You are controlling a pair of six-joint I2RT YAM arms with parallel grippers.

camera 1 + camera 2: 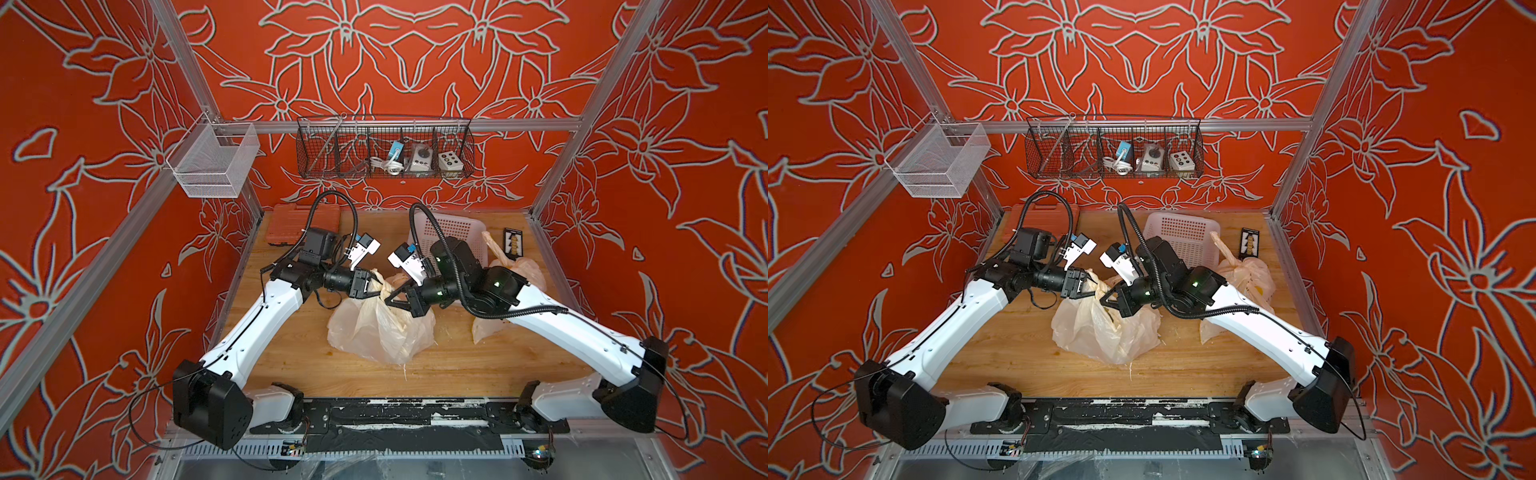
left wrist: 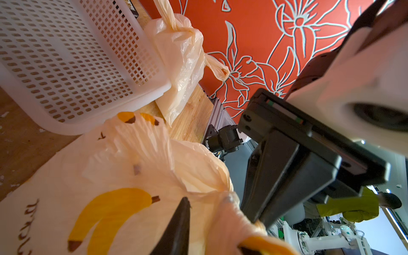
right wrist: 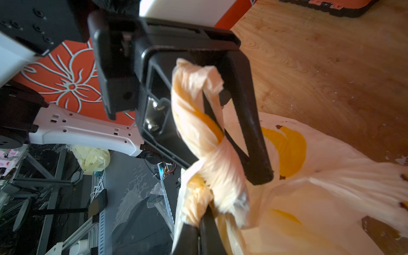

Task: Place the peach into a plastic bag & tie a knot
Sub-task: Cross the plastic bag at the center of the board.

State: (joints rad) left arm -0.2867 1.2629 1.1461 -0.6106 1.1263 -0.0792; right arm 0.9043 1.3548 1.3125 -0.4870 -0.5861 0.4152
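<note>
Mounting rail (image 1: 395, 417), black, scuffed white, along the front edge of the wooden table (image 1: 291, 370); both arm bases sit on it.

Plastic bag (image 1: 374, 336), pale translucent film printed with yellow bananas: slumped at the table's centre. Its neck is gathered into a twisted strand (image 3: 198, 123) that rises to the two grippers, which meet almost tip to tip directly over it.

Left gripper (image 1: 377, 289): reaches in from the left above the bag's top. Jaws apart; the strand runs between the fingers (image 2: 178, 225) and lies against one, not pinched.

Right gripper (image 1: 390, 301): reaches in from the right, at the bag's neck. Jaws together, clamped on the strand; its fingers (image 3: 205, 234) are cut off by the frame edge in the right wrist view.

Peach: not to be made out. The film is cloudy and crumpled; whether the fruit lies inside cannot be told.

Second bag (image 1: 486, 330): same film, mostly hidden under the right forearm.

Third bag (image 1: 528, 270): knotted at top, behind the right arm, beside a white perforated basket (image 1: 459, 230) half covered by that arm.

Orange case (image 1: 297, 222), far left; black card (image 1: 514, 241), far right, print too small to read.

Black wire basket (image 1: 384, 147) and white mesh basket (image 1: 212, 166): hung on the frame rails at the back.
</note>
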